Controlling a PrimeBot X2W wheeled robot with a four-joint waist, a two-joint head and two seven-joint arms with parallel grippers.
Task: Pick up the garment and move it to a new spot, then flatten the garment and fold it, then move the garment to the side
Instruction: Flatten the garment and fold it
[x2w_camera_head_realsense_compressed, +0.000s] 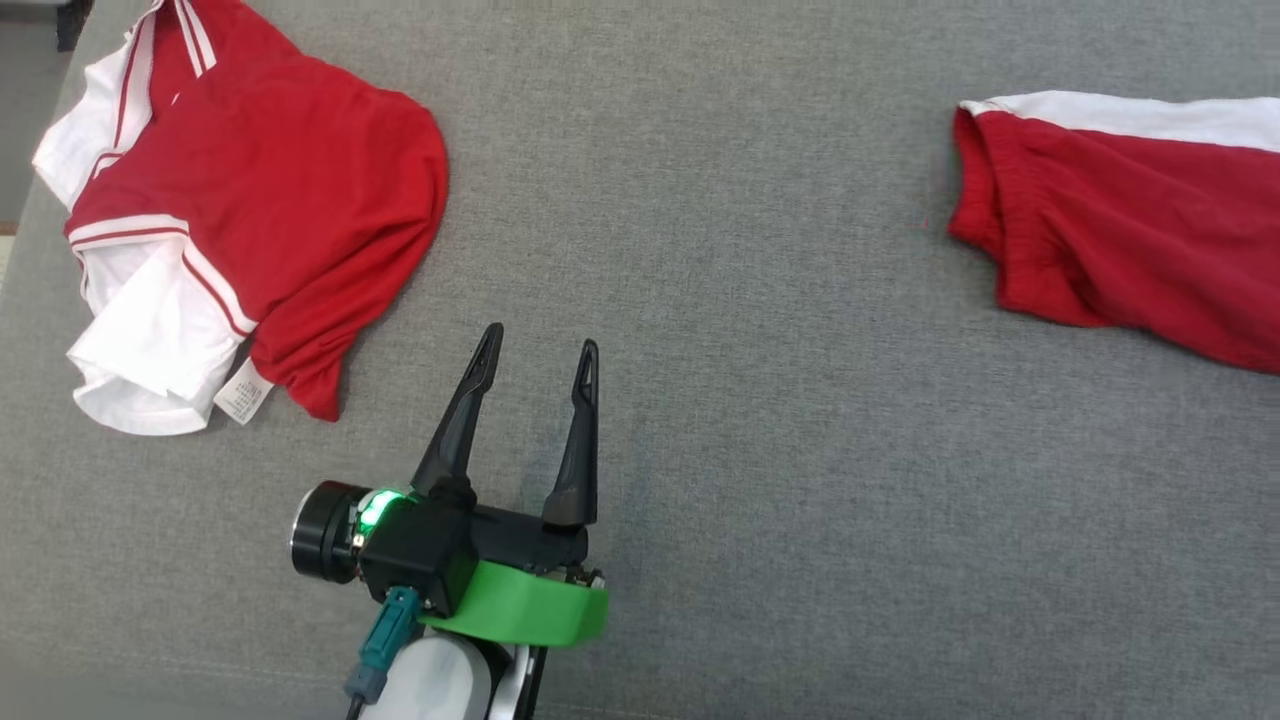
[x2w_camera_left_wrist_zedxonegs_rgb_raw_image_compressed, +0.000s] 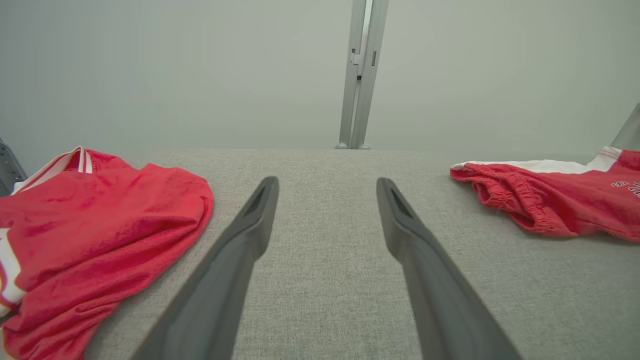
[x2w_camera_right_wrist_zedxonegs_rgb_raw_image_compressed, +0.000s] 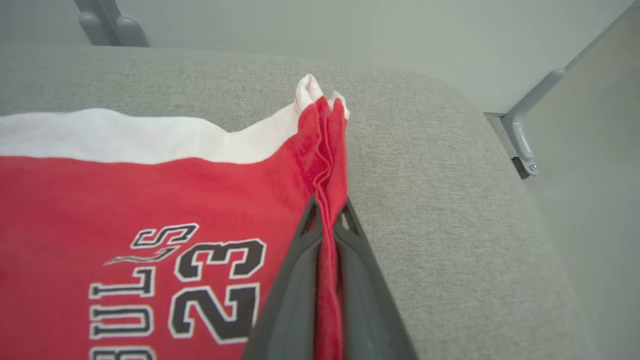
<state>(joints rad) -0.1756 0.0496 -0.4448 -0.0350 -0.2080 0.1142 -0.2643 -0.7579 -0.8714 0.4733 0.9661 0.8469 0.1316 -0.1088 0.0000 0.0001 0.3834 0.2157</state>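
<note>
Clamping the shorts (x2w_camera_right_wrist_zedxonegs_rgb_raw_image_compressed: 150, 200) at one end, the right gripper (x2w_camera_right_wrist_zedxonegs_rgb_raw_image_compressed: 327, 217) is holding them; the left gripper (x2w_camera_head_realsense_compressed: 541, 338) is hovering spread, seemingly well leftward.

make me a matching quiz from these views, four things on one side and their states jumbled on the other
1 left gripper
2 right gripper
3 red-and-white shirt
4 red shorts

A printed with 23
B open, holding nothing
C bunched at the robot's left, label showing
D shut on a garment's edge

Pairs: 1-B, 2-D, 3-C, 4-A
</note>
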